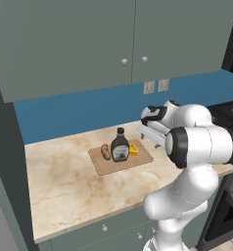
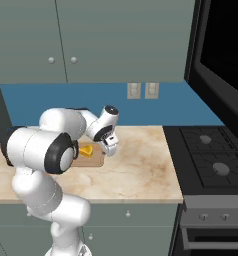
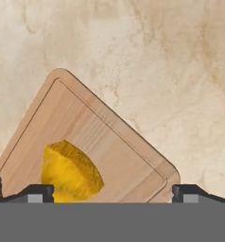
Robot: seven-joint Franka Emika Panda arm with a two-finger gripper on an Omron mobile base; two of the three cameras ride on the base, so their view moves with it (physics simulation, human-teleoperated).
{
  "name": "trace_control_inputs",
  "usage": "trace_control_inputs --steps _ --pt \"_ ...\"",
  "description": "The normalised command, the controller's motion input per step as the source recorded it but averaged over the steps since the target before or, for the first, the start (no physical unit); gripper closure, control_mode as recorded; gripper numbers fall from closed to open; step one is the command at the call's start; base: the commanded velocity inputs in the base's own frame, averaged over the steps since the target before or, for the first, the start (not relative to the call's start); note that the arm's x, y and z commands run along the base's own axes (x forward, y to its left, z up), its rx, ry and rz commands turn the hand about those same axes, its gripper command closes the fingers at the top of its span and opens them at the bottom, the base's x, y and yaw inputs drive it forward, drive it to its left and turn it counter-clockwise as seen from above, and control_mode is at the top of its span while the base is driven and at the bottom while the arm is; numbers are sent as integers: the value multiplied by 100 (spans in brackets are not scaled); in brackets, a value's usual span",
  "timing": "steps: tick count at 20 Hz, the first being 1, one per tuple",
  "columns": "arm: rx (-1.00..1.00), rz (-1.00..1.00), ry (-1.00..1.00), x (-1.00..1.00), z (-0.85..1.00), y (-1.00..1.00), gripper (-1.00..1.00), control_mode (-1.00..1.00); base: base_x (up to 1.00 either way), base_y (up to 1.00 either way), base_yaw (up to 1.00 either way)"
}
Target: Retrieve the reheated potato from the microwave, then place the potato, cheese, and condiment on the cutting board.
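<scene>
Wooden round-cornered cutting board (image 1: 119,159) carries lumpy potato (image 1: 105,152), glossy condiment (image 1: 120,145), yellow cheese (image 3: 69,171); gripper (image 3: 112,193) spread, empty.

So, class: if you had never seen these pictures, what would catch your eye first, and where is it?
The big white arm dominates the foreground. Behind it, on the marble counter, a cutting board carries the dark condiment upright in the middle, the potato on one side and the yellow cheese on the other.

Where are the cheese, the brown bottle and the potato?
cheese (image 3: 71,171): hand view, middle of the yellow wedge.
bottle (image 1: 120,148): left base view, on its label.
potato (image 1: 105,152): left base view, middle of the tan lump.
</scene>
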Motion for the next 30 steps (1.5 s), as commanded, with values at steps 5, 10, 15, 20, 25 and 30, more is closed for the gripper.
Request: trace_control_inputs --steps 5,10,15,20,25,30 --pt "-1 13 -9 -46 47 -11 -100 -100 0 0 0" --pt "0 16 -2 -51 59 -6 -100 -100 0 0 0" --pt "-6 24 -3 -64 52 -4 -100 -100 0 0 0" --pt "-16 28 -12 -78 40 0 -100 -100 0 0 0" --pt "-23 22 -14 -80 29 3 -100 -100 0 0 0" --pt "-14 15 -16 -87 30 4 -100 -100 0 0 0"
